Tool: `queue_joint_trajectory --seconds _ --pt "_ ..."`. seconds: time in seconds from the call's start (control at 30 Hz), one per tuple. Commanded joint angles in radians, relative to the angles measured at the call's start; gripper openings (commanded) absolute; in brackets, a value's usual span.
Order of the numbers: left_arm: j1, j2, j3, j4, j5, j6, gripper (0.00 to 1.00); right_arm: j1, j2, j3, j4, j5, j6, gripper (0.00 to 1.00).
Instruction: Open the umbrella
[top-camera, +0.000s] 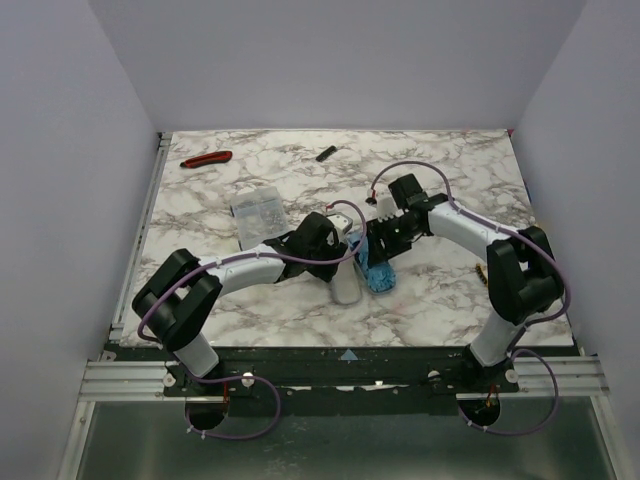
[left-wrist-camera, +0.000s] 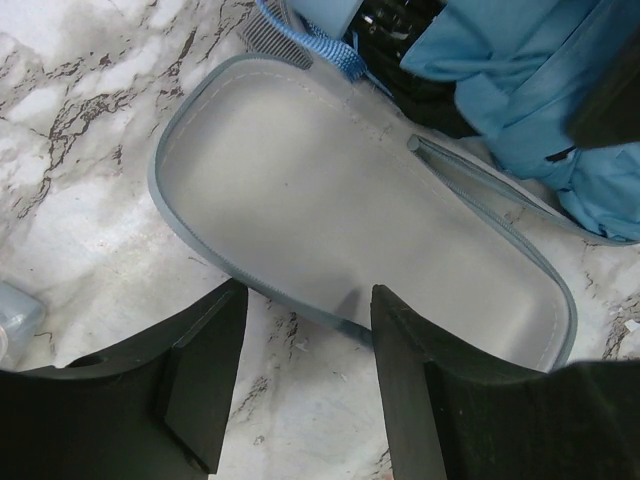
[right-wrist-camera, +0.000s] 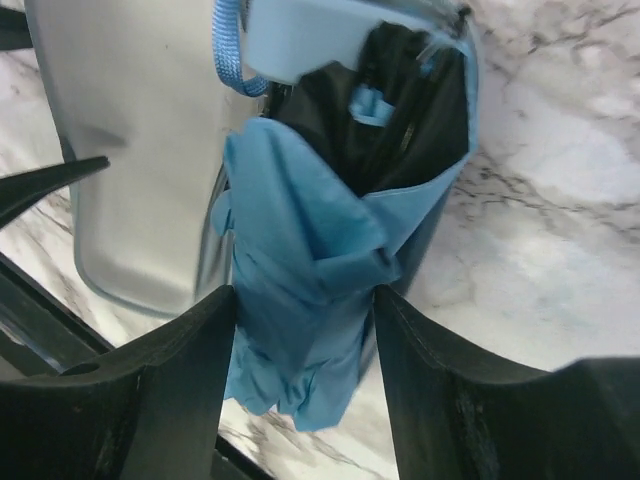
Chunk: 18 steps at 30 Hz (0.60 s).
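Note:
The umbrella (top-camera: 378, 272) is collapsed, its sky-blue canopy (right-wrist-camera: 300, 250) bunched and its black underside showing. It lies at the table's middle beside a lavender-grey pill-shaped case half (top-camera: 346, 288). Its light blue handle (right-wrist-camera: 330, 35) and strap loop (right-wrist-camera: 228, 50) point away from my right wrist. My right gripper (right-wrist-camera: 305, 300) is open, with the folded canopy between its fingers and not yet gripped. My left gripper (left-wrist-camera: 308, 300) is open and empty at the near rim of the case half (left-wrist-camera: 330, 190), with bare table between its fingers. The canopy also shows in the left wrist view (left-wrist-camera: 520, 90).
A clear plastic box of small parts (top-camera: 256, 212) stands left of the grippers, and its corner shows in the left wrist view (left-wrist-camera: 15, 315). A red tool (top-camera: 206, 158) and a small black object (top-camera: 326, 153) lie at the back. A small item (top-camera: 482, 272) lies by the right arm.

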<state>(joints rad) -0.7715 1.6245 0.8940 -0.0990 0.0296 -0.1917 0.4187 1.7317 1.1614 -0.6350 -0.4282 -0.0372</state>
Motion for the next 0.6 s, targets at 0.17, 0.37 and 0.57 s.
queue_joint_trajectory --seconds 0.17,0.37,0.57 --pt "0.025 0.052 0.074 -0.025 -0.003 0.01 0.49 0.012 0.102 -0.065 0.1 0.251 0.035 0.1" --pt "0.08 0.075 0.152 -0.014 0.053 0.054 0.51 -0.089 0.14 0.022 0.103 0.21 0.059 0.0" --pt "0.166 -0.008 0.325 0.037 0.353 0.019 0.71 -0.182 0.242 0.175 0.104 0.235 0.048 0.0"
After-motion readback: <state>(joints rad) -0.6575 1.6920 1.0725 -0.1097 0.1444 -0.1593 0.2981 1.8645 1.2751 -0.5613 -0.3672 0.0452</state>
